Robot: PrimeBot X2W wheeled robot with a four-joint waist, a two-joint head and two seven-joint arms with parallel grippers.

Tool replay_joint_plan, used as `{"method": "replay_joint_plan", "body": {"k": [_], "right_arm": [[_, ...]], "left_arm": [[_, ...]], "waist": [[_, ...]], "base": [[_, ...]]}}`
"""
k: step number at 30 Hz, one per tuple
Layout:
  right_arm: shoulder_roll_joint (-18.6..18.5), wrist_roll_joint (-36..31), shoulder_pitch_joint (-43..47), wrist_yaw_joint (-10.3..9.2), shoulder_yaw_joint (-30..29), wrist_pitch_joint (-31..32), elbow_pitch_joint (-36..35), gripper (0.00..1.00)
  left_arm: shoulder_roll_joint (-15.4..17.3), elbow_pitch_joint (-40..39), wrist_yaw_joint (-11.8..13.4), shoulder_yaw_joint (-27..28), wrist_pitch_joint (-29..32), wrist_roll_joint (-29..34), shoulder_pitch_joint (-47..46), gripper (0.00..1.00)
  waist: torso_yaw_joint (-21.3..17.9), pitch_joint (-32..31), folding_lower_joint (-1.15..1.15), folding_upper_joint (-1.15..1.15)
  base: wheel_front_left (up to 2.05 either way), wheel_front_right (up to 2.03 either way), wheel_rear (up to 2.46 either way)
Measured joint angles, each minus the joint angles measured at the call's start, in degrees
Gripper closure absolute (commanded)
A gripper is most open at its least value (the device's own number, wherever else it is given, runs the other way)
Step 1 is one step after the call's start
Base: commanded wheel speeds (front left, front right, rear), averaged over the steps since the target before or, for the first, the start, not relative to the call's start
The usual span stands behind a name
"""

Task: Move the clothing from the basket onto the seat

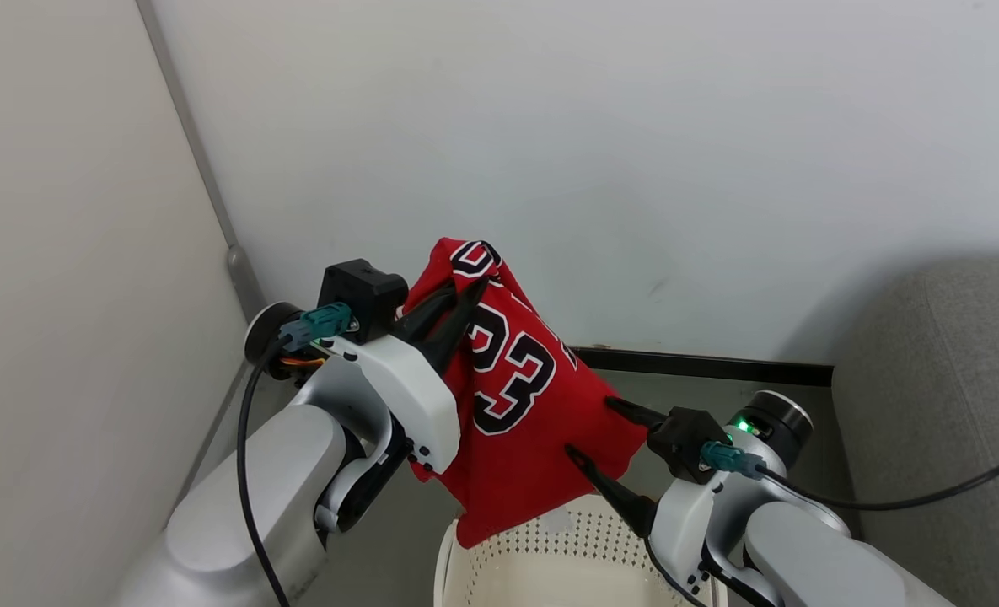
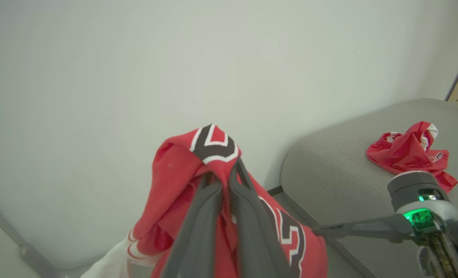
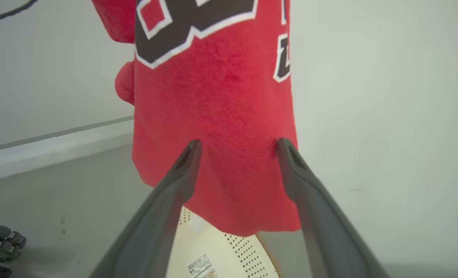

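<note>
A red jersey (image 1: 516, 421) with black, white-edged "23" hangs in the air above the cream basket (image 1: 566, 548). My left gripper (image 1: 465, 295) is shut on the jersey's top fold (image 2: 213, 144), with white fabric (image 2: 109, 262) trailing below. My right gripper (image 1: 588, 430) stands open at the jersey's lower right edge (image 3: 229, 166), its two fingers (image 3: 186, 162) spread against the cloth. The grey seat (image 2: 337, 173) lies to the right, with another red jersey (image 2: 406, 150) crumpled on it.
A pale wall stands close behind the jersey, and a side wall with a grey pipe (image 1: 238, 261) is on the left. A dark skirting strip (image 1: 701, 367) runs along the floor. The seat's arm (image 1: 946, 396) rises at the right.
</note>
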Motion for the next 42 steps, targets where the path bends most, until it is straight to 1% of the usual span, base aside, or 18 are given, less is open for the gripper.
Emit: {"method": "replay_joint_plan", "body": {"k": [6,14,19,20,21,23,24,25,27,28,29,37,41,42], "right_arm": [[0.58,1.51,-2.51,0.00,3.90,-0.08,3.32,0.00],[2.64,3.69,-6.29,0.00,6.36,-0.86,7.72,0.00],[3.94,5.37,-7.09,0.00,9.46,-1.52,10.29,0.00],[4.14,5.66,-7.11,0.00,9.92,-1.64,10.80,0.22],[4.22,5.73,-7.31,0.00,10.53,-1.89,11.21,0.51],[4.45,6.27,-8.07,0.00,10.81,-2.04,12.10,0.65],[4.48,6.60,-8.51,0.00,10.87,-2.11,12.43,0.65],[4.54,6.72,-8.97,0.00,10.88,-2.14,12.71,0.74],[4.66,6.97,-9.68,0.00,10.89,-2.58,13.10,0.82],[4.75,7.12,-10.02,0.00,11.00,-2.60,13.38,0.88],[4.83,7.12,-10.31,0.00,11.11,-2.60,13.72,1.00],[4.91,8.33,-10.66,0.00,11.31,-3.10,14.55,1.00],[4.01,9.29,-10.65,0.00,9.29,-3.11,14.32,1.00],[4.01,9.29,-10.65,0.00,9.29,-3.11,14.32,1.00]], "left_arm": [[-0.74,-0.31,-0.05,-0.75,0.08,0.00,-0.04,1.00],[-1.53,-0.63,-0.07,-1.48,0.58,0.00,-0.15,1.00],[-2.31,-0.79,-0.08,-1.91,1.00,0.00,-0.87,1.00],[-2.46,-0.82,-0.08,-1.94,1.00,0.00,-1.03,1.00],[-2.58,-0.85,-0.09,-1.99,1.00,0.00,-1.13,1.00],[-2.80,-0.87,-0.10,-2.12,1.01,0.00,-1.15,1.00],[-2.87,-0.88,-0.10,-2.22,1.01,0.00,-1.15,1.00],[-2.88,-0.89,-0.10,-2.25,1.03,0.00,-1.15,1.00],[-2.86,-0.91,-0.09,-2.25,1.07,0.00,-1.15,1.00],[-2.81,-0.91,-0.08,-2.23,1.07,0.00,-1.15,1.00],[-2.78,-0.91,-0.07,-2.21,1.07,0.00,-1.15,1.00],[-2.52,-0.88,0.00,-1.67,1.03,-0.01,-1.14,1.00],[-2.14,-0.65,0.27,-1.12,0.99,-0.04,-1.04,1.00],[-2.14,-0.65,0.27,-1.12,0.99,-0.04,-1.04,0.98]], "waist": [[0.73,-0.08,0.00,0.00],[1.83,-0.19,0.00,0.00],[2.56,-0.27,0.00,0.00],[2.69,-0.27,0.00,0.00],[2.82,-0.28,0.00,0.00],[3.05,-0.27,0.00,0.00],[3.15,-0.25,0.00,0.00],[3.22,-0.22,0.00,0.00],[3.28,-0.12,0.00,0.00],[3.27,-0.06,0.00,0.00],[3.24,0.00,0.00,0.00],[2.29,0.33,0.00,0.00],[1.48,0.40,0.00,0.00],[1.48,0.40,0.00,0.00]], "base": [[0.00,0.00,0.00],[0.00,0.00,0.00],[0.00,0.00,0.00],[0.00,0.00,0.00],[0.00,0.00,0.00],[0.00,0.00,0.00],[0.00,0.00,0.00],[0.00,0.00,0.00],[0.00,0.00,0.00],[0.00,0.00,0.00],[0.00,0.00,0.00],[0.00,0.00,0.00],[0.00,0.00,0.00],[0.00,0.00,0.00]]}}
